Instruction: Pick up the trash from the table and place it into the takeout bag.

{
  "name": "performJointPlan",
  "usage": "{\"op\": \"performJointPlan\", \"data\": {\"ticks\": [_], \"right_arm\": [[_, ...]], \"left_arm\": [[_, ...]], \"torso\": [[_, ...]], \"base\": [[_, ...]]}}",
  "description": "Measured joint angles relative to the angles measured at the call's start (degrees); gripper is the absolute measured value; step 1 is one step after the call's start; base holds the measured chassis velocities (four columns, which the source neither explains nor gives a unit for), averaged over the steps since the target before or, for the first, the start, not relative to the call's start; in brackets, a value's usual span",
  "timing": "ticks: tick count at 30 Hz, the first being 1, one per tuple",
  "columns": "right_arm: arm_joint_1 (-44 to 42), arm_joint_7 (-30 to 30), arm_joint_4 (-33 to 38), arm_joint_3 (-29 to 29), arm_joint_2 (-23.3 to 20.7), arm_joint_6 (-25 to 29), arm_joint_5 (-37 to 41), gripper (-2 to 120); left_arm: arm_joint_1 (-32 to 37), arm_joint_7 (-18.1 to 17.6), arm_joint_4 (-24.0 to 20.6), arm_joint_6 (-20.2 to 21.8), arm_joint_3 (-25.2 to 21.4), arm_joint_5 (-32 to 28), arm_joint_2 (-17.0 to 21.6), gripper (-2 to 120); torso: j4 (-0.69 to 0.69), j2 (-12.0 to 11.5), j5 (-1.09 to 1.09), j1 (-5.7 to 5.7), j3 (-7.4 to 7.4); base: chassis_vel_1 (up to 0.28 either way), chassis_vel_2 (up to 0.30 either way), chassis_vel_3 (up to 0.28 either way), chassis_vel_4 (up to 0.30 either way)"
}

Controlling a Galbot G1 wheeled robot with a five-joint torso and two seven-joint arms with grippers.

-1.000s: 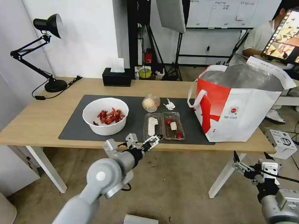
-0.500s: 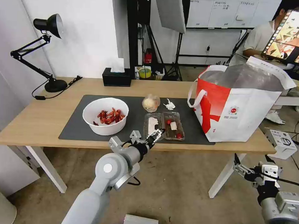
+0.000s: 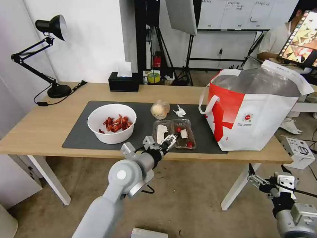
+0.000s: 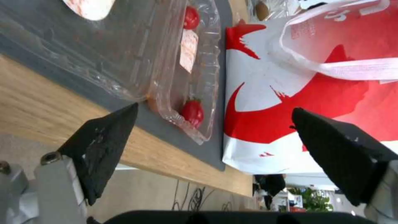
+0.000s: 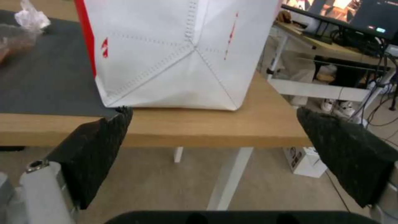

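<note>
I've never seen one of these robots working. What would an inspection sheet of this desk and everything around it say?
Surface: light-wood table, dark grey mat.
Job's things: white bowl of red crayfish shells, clear plastic clamshell tray, crumpled white tissue, clear-wrapped beige lump, red-and-white takeout bag standing open.
Clutter: black tissue box, black desk lamp.
Grippers: left gripper open at the tray's near edge; right gripper open, above table height.
Cables: lamp cord on the table.
Surroundings: seated person, monitor behind.
</note>
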Motion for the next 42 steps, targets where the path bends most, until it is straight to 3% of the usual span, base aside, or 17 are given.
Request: {"op": "performJointPlan", "data": {"ticks": [31,42], "right_arm": [[1.07,-0.43,-2.43,-1.40,1.26,0.84,-1.68,100],[1.53,-1.13,-3.39,-1.94,1.87,1.58,-2.36,100]], "left_arm": [[0.13,4.21,4.07,-0.70,-1.35,3.82,0.38,100],[0.71,6.69,1.87,-1.55,-3.33,4.46,2.39,100]], "torso": [[0.00,0.01,0.00,0.00,0.00],[0.00,0.01,-0.01,0.00,0.00]], "base": [[0.000,0.000,0.000,0.000],[0.000,0.000,0.000,0.000]]}}
